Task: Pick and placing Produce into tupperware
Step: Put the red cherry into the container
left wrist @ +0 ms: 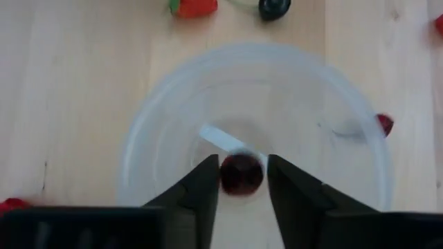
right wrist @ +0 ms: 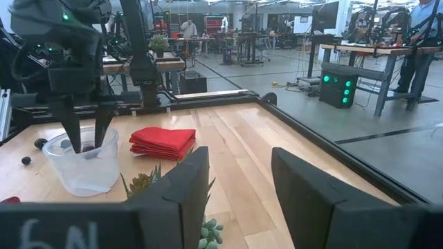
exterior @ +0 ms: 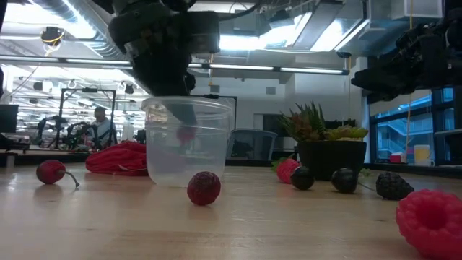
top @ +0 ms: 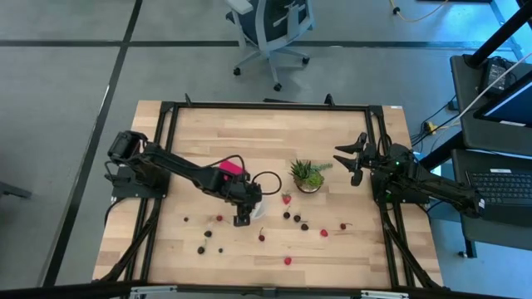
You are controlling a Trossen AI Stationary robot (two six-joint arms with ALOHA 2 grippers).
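Left gripper (left wrist: 241, 181), clamped on a dark cherry (left wrist: 241, 173), hangs inside the clear cup (left wrist: 152, 124): placing step. Next: part fingers, release. Right gripper (top: 359, 158) waits open, far right.

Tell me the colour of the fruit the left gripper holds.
Dark red fruit, clearest in the left wrist view.

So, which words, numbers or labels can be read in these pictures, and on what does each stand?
"6N", blurred and unsure: pale marks on the right gripper, right wrist view.
Left gripper, shut on a berry in the cup: no text.
Red cloth, plant pot: no text.
Room behind: nothing legible.
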